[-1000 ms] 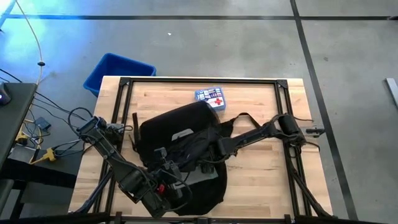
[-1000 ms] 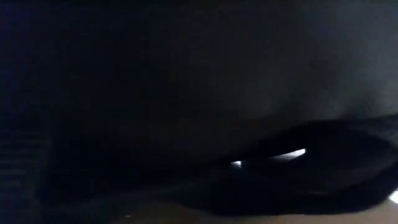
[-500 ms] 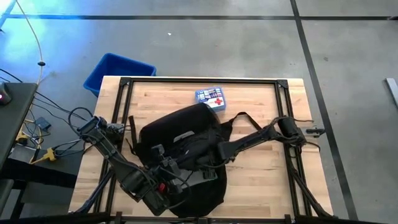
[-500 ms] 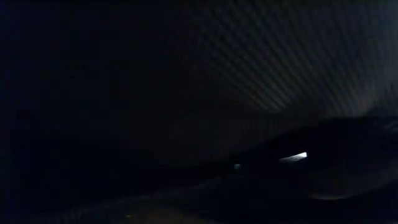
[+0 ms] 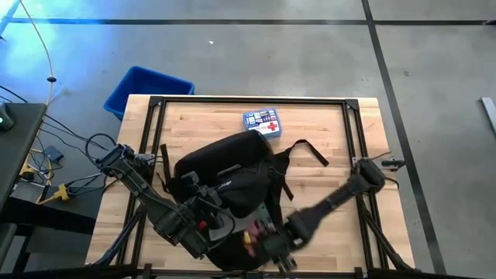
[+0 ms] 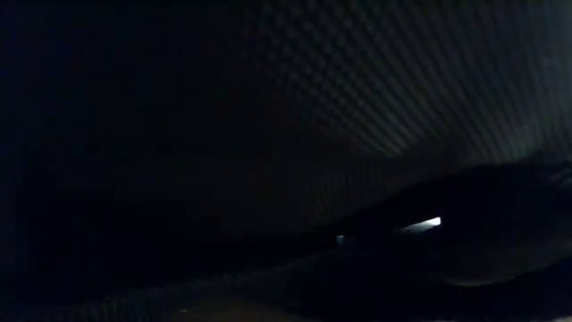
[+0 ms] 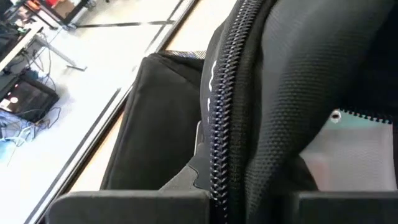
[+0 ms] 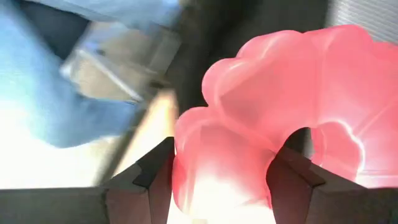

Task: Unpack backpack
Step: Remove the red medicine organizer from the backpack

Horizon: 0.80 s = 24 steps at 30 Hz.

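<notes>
The backpack (image 5: 229, 186) is lying on the desk (image 5: 325, 124), with the left gripper (image 7: 217, 199) fingers clamped shut on its zipper edge. The right gripper (image 8: 221, 186) is near the desk's front edge, and its fingers (image 8: 152, 171) are gripping a glossy pink lumpy thing (image 8: 280, 112) that sits right between them. A small blue box with a red cross (image 5: 263, 121) sits well beyond the bag

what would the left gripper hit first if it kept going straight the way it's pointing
The left gripper is shut on the backpack at its zipper edge, so going on would likely just push deeper into the black fabric; depth beyond it is unclear.
</notes>
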### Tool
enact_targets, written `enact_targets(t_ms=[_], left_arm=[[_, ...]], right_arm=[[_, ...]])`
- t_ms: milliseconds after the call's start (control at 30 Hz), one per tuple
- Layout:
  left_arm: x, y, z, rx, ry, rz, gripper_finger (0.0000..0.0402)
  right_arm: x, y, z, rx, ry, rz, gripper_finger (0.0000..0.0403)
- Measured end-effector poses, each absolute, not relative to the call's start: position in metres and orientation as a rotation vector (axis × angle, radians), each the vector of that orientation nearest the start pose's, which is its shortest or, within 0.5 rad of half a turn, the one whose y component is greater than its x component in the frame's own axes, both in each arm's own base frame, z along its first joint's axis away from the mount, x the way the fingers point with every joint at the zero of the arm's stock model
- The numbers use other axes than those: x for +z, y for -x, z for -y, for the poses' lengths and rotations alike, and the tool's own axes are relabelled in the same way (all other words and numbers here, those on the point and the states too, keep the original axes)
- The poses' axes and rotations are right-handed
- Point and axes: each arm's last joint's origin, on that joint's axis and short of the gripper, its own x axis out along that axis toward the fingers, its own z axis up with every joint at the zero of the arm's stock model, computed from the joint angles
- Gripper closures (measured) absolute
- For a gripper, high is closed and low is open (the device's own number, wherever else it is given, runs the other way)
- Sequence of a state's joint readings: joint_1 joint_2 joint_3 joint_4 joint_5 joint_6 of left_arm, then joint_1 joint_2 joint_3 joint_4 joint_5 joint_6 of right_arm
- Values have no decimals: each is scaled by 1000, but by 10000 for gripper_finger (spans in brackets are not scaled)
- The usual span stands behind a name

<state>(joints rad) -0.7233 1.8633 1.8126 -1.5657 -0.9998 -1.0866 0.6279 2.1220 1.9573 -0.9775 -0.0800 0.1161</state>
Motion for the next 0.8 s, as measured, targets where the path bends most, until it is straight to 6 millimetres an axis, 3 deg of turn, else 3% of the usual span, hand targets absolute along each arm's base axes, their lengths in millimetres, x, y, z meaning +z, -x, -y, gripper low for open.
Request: enact_targets(t_ms=[200,267,333,433,533,667,800], left_arm=[[318,-268,211,640,-221,-817,401],[317,-266,213,611,-204,-876,401],[315,-263,216,580,-172,-939,401],[314,-258,221,539,-149,-1001,401],[314,-254,226,522,-159,-1005,401],[314,-250,231,508,-169,-990,401],[315,-249,232,519,-196,-942,401]], right_arm=[[310,-319,-311,604,256,-1098,229],[328,-304,-311,490,339,-1085,229],[344,-295,-299,323,434,-1077,229],[356,-296,-270,103,500,-1109,229],[363,-309,-228,63,473,-1112,229],[365,-324,-141,-129,395,-1178,229],[346,-346,-46,-181,165,-1185,229]])
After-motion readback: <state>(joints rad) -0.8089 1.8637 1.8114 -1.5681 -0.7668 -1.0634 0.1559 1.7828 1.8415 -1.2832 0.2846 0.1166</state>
